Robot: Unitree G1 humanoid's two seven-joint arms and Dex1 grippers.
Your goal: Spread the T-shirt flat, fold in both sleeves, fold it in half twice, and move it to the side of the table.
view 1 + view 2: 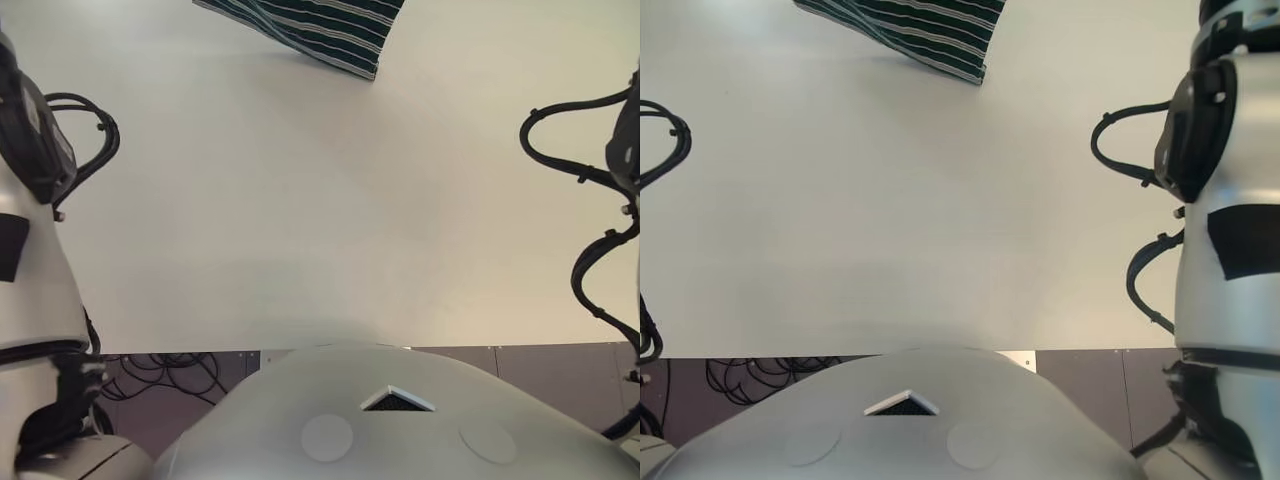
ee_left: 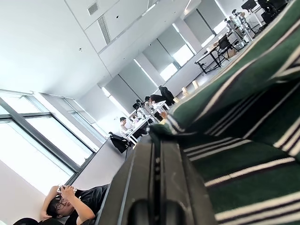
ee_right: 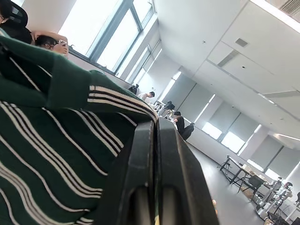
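A dark green T-shirt with thin white stripes hangs into the far middle of the white table, with one corner pointing down at the tabletop. In the left wrist view my left gripper is shut, its black fingers pressed together with the T-shirt pinched at their tips. The right wrist view has my right gripper shut the same way on a striped hem of the T-shirt. Most of the T-shirt lies beyond the head views' top edge.
The table's front edge runs just ahead of my body, with loose cables on the floor below it at the left. Black cable loops hang by my left arm and similar loops by my right arm.
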